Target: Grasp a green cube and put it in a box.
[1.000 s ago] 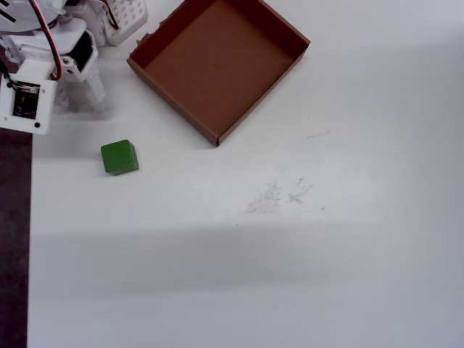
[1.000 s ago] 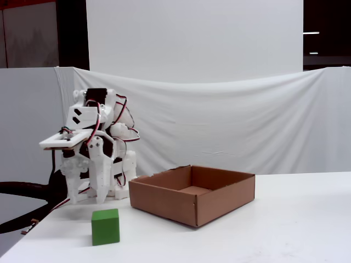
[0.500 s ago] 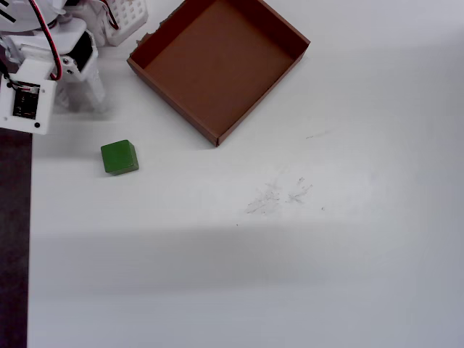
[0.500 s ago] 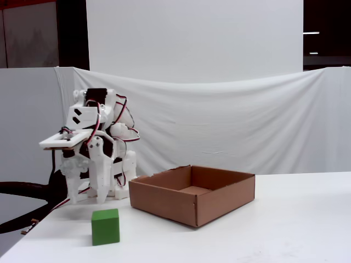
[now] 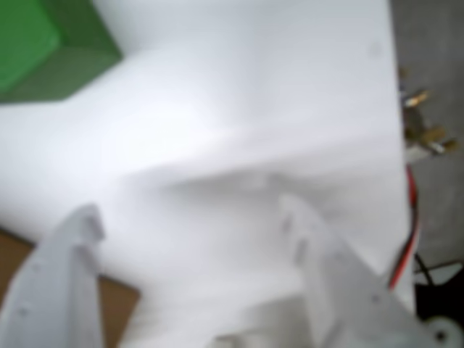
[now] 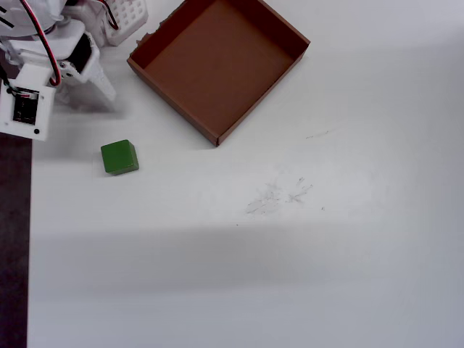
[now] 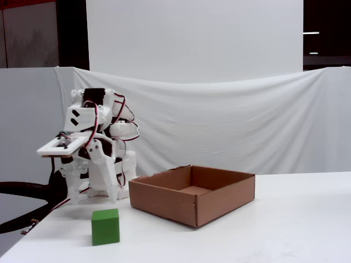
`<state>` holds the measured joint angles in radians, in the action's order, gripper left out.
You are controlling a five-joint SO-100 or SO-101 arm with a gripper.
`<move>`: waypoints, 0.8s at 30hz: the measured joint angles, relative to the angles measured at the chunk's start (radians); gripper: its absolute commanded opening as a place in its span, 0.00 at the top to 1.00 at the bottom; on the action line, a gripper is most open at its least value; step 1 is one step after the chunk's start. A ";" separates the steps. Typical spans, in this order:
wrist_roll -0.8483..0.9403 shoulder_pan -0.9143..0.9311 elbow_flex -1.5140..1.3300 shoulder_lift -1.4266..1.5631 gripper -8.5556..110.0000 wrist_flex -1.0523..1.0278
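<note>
At the left of the fixed view, the gripper (image 7: 93,178) hangs above the table with jaws parted and nothing between them. The green cube (image 7: 105,226) sits below it, left of the box (image 7: 164,204).

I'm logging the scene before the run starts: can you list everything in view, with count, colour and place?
green cube: one, green, on the white table, left of the box's near corner in the overhead view, apart from it.
box: one, brown cardboard, shallow, nothing visible in it, at the top centre of the overhead view.
table: one, white, faint scuff marks near the middle.
backdrop cloth: one, white, behind the table in the fixed view.
arm: one, white with red wires, at the table's far left corner.
gripper: one, white, open, above the table, cube not between the fingers.
</note>
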<state>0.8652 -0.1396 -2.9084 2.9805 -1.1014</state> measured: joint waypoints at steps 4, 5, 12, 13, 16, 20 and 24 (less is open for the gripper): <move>-0.012 -0.006 0.126 -0.149 0.61 0.057; -0.014 -0.011 0.156 -0.184 0.61 0.064; -0.015 -0.060 0.383 -0.486 0.60 0.120; -0.015 -0.072 0.402 -0.523 0.60 0.132; -0.015 -0.109 0.448 -0.627 0.61 0.181; -0.015 -0.147 0.511 -0.741 0.61 0.210; -0.015 -0.183 0.541 -0.833 0.61 0.224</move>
<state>0.8498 -0.3221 -2.3669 2.1476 -0.8774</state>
